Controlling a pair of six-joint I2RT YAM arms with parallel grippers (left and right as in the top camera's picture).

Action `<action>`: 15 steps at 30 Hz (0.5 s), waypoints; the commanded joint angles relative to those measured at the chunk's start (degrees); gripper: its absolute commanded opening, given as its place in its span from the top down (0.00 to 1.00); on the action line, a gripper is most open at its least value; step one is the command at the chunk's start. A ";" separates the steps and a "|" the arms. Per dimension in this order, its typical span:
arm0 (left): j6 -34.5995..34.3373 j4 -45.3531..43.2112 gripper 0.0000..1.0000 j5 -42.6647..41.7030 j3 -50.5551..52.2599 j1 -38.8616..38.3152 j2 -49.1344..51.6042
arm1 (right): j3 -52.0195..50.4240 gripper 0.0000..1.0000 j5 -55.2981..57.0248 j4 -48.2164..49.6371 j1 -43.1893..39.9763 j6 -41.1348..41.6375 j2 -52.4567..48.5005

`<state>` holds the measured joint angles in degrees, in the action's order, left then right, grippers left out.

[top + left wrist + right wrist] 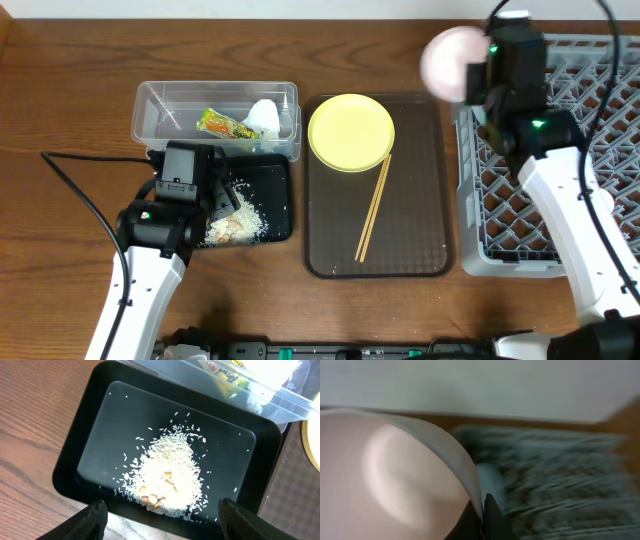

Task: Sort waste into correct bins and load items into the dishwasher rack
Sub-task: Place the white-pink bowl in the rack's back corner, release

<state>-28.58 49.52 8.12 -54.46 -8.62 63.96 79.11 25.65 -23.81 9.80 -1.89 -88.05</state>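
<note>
My right gripper (480, 75) is shut on the rim of the white bowl (448, 62), held in the air by the far left corner of the grey dishwasher rack (520, 215). In the right wrist view the bowl (395, 475) fills the left, pinched by my fingers (482, 515), with the rack (555, 475) blurred behind. My left gripper (215, 195) is open and empty over the black tray (275, 185) holding the rice scraps (240, 222). The left wrist view shows the rice (167, 472) between my spread fingers (162, 515). The yellow plate (350, 132) and the two chopsticks (374, 208) lie on the brown tray. The light blue bowl is partly in view in the rack and the cup is out of view.
The clear tub (150, 105) behind the black tray holds the wrapper (225, 124) and the white paper wad (265, 116). The dark brown serving tray (420, 230) lies between the bins and the rack. A black cable (80, 190) runs across the table at the left.
</note>
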 commanded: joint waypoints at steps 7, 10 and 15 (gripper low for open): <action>-0.68 0.13 0.27 0.94 -0.74 0.35 0.11 | 0.07 0.99 28.68 16.90 -7.91 -20.46 -8.72; -0.70 0.13 0.26 0.94 -0.74 0.35 0.11 | 0.07 0.99 31.56 22.27 -10.14 -22.75 -12.57; -0.70 0.13 0.27 0.94 -0.74 0.35 0.11 | 0.07 0.99 35.12 30.05 -13.18 -26.64 -18.73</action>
<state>-28.69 49.52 8.12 -54.46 -8.62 63.99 79.02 55.68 4.71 -1.78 -24.47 -104.57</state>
